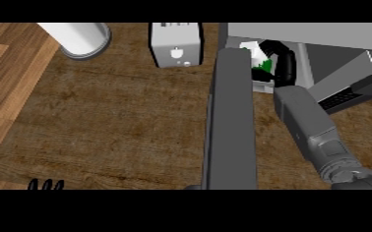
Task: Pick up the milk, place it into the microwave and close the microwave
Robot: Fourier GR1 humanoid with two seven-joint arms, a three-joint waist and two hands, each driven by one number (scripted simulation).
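Note:
The milk [251, 49], a white carton with green print, sits just inside the mouth of the grey microwave [312, 33] at the upper right. My right hand [283, 65] reaches in from the lower right, its black fingers curled round the carton and hiding most of it. The microwave's door [232, 123] stands wide open, seen edge-on as a long grey slab running down the middle of the view, left of my right forearm. Only the fingertips of my left hand [45, 184] show at the lower left edge, pointing up, resting and holding nothing.
A white toaster [176, 45] stands at the back, just left of the open door. A white cylinder on a grey base [81, 38] is at the back left. The lighter wooden floor shows past the counter's edge on the left side.

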